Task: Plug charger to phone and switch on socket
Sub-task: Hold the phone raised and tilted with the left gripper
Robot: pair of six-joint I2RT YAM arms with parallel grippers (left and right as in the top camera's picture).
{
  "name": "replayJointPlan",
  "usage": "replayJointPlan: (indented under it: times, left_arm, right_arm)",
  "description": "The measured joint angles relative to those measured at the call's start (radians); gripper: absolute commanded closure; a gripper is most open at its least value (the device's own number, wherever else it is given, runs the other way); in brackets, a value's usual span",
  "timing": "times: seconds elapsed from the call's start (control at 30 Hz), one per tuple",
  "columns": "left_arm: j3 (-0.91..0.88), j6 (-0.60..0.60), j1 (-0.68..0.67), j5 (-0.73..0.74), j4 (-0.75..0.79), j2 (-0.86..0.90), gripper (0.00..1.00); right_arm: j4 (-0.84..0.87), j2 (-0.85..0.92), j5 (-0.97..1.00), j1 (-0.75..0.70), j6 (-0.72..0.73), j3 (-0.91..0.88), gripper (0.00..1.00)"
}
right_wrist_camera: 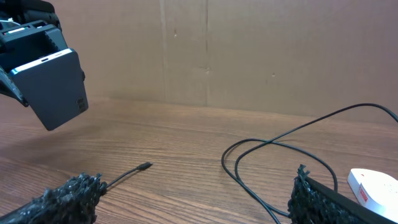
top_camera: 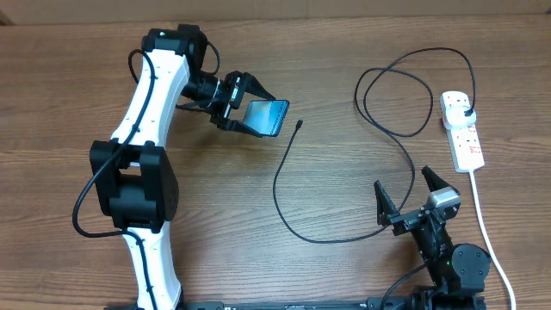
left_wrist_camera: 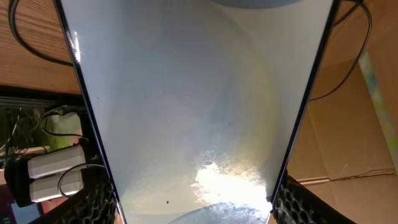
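Phone (top_camera: 269, 117) held up off table (top_camera: 224, 232), L gripper (top_camera: 251, 108) clamped on its long edges.
Connector tip (top_camera: 298, 125) lies just right of it, bare wood around; 1 charger (top_camera: 277, 185), plugged into 1 socket (top_camera: 462, 131) far right; R gripper (top_camera: 403, 184) spread wide, empty, by front edge.

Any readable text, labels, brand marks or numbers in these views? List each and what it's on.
Nothing can be read in any view.
On the socket: red markings beside the switches, too small to read.
On the phone: a small dark mark on its casing in the right wrist view, too blurred to read; no legible text on the screen.
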Motion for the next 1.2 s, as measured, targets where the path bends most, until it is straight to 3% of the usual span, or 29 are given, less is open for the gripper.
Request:
replayJointPlan:
  times: [1.2]
  left_arm:
    - [0.000,-0.012,0.000,0.010,-0.001,0.000,0.56]
  right_arm:
    - [0.001,0.000,0.008,0.000,0.001,0.000,0.00]
